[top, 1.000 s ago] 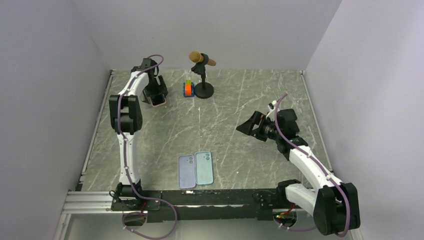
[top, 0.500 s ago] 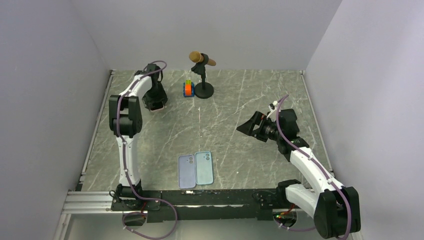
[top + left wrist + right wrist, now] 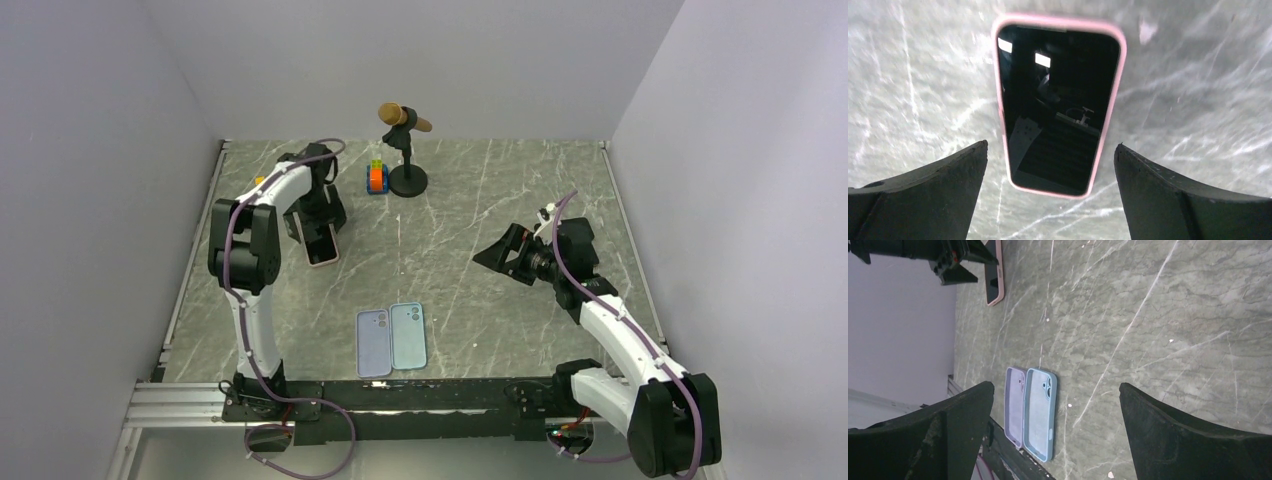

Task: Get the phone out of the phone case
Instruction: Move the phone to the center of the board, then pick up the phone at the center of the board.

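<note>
A phone in a pink phone case (image 3: 1058,105) lies screen up on the marble table, at the left middle in the top view (image 3: 323,248). My left gripper (image 3: 1051,145) hovers over its near end, open, with a finger on either side and neither touching it; in the top view the left gripper (image 3: 318,230) covers the phone's far end. My right gripper (image 3: 492,257) is open in the air on the right side, far from the phone. In the right wrist view the right gripper (image 3: 1056,385) holds nothing, and the pink-cased phone (image 3: 994,275) shows at the top left.
Two empty cases, a purple one (image 3: 373,343) and a blue one (image 3: 408,336), lie side by side near the front edge. A microphone on a stand (image 3: 404,125) and a small coloured block toy (image 3: 376,178) stand at the back. Walls close in on both sides.
My left arm has swung from the back left corner towards the middle, and the pink-cased phone now lies further forward. The right arm has not moved.
</note>
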`<state>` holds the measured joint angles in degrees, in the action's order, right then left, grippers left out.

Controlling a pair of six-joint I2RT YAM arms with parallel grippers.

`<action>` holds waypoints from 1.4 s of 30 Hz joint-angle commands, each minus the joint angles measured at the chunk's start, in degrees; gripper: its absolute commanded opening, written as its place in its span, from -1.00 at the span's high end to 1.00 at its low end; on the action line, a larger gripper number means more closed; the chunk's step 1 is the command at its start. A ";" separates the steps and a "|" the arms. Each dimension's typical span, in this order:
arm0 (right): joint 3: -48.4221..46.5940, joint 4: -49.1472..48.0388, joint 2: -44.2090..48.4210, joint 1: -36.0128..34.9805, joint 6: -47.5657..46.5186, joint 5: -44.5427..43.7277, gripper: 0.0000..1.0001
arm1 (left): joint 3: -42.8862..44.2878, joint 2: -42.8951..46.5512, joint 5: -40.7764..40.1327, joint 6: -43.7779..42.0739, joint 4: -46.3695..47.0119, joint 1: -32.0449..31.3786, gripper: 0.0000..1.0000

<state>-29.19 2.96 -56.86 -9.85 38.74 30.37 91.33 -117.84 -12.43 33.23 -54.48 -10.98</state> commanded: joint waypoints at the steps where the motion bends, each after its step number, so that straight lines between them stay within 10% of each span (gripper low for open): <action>1: -0.65 -0.70 2.08 -0.15 -0.67 -0.17 -0.99 | 4.81 -3.39 -1.36 -2.16 -2.42 2.09 -0.99; 20: -0.52 -1.27 2.67 -0.17 0.31 -0.93 -0.99 | 0.51 -4.12 1.54 -2.08 1.60 4.03 -0.57; 26: -1.21 0.22 3.33 -0.12 0.55 -1.02 -0.99 | -3.07 -0.58 0.64 -0.66 4.27 4.06 0.49; 32: -1.87 3.08 3.51 -0.17 -0.29 -1.89 -0.99 | -12.99 11.75 3.03 0.65 11.09 3.88 0.61; 35: -1.48 2.85 3.82 -0.09 -0.04 -1.60 -0.99 | -15.43 15.95 2.62 0.63 12.18 3.84 0.46; 39: -1.11 2.54 4.36 -0.17 0.04 -1.52 -0.99 | -14.17 15.94 0.87 -0.07 10.85 4.29 -0.96; 42: -1.02 2.40 4.54 -0.16 0.02 -1.43 -0.99 | -11.55 12.74 2.84 -0.53 9.17 5.19 -0.99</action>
<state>-29.17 6.44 -53.74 -9.85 38.79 29.06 76.55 -103.11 -10.37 33.08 -45.01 -6.87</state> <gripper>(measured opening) 0.994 0.988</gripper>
